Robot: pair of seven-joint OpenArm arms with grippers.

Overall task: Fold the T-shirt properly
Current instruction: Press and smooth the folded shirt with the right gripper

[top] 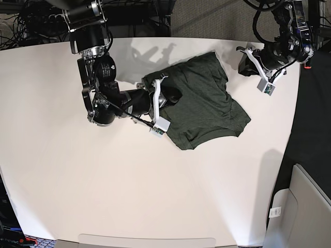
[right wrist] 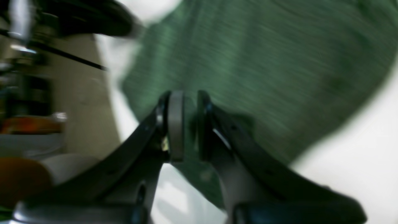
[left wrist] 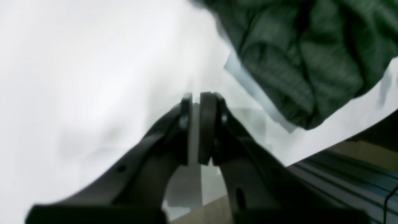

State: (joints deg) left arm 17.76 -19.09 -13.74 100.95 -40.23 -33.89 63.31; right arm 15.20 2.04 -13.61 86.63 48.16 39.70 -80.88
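The dark green T-shirt lies crumpled and partly doubled over on the white table, right of centre. My right gripper hovers well above the shirt's left part. In the blurred right wrist view its jaws stand a narrow gap apart with dark T-shirt fabric below them. My left gripper hovers over bare table by the far right corner, off the shirt. In the left wrist view, the left gripper is shut and holds nothing. The bunched T-shirt hangs at the upper right there.
The table's right edge runs close to the left gripper, with a metal frame rail below it. A grey bin stands off the table at the lower right. Cables and equipment crowd the back left.
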